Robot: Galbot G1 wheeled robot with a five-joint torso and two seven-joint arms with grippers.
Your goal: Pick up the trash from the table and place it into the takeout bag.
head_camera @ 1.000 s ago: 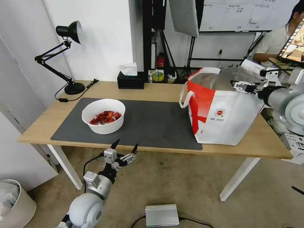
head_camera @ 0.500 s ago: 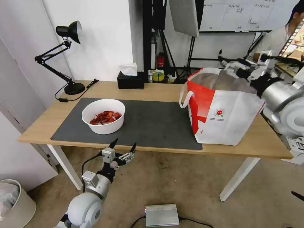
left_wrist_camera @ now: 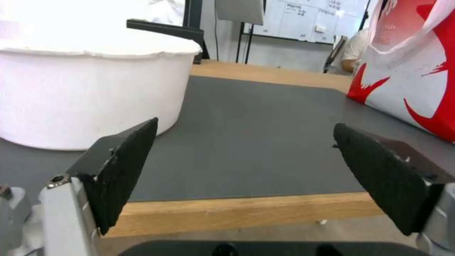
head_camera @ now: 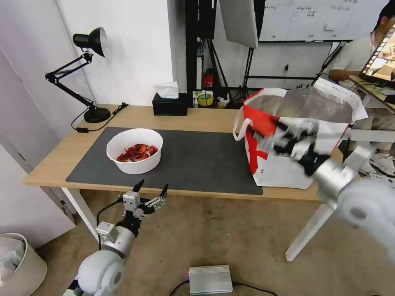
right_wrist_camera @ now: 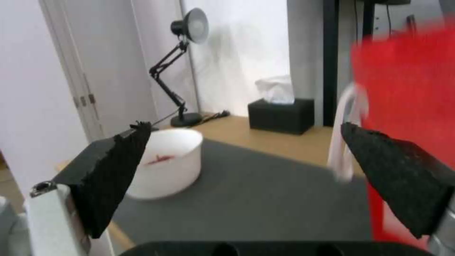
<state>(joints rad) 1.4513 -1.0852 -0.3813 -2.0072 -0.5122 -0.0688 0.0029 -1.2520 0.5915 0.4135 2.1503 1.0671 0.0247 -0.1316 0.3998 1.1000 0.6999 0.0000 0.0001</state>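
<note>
We see our right end effector [head_camera: 284,137] spread wide and empty before the bag [head_camera: 300,135] at the right, while our left end effector [head_camera: 150,192], also wide, waits below the worktop [head_camera: 205,117] edge near the bowl [head_camera: 134,150], probably ready to take it.

My rig's arms are mostly pale grey-white with rounded, ball-like joint housings, narrowing to a silver metal wrist. The left gripper [head_camera: 152,188] has two thin black pointed fingers on a silver bracket, with a small boxy silver block at its base and a black cable looping back to the forearm. Up close, the finger pads [left_wrist_camera: 124,169] are flat black slabs with a rough grippy texture, bolted to pale metal mounts with a visible screw head. The right gripper [right_wrist_camera: 246,160] has the same textured black pads on pale mounts.
</note>
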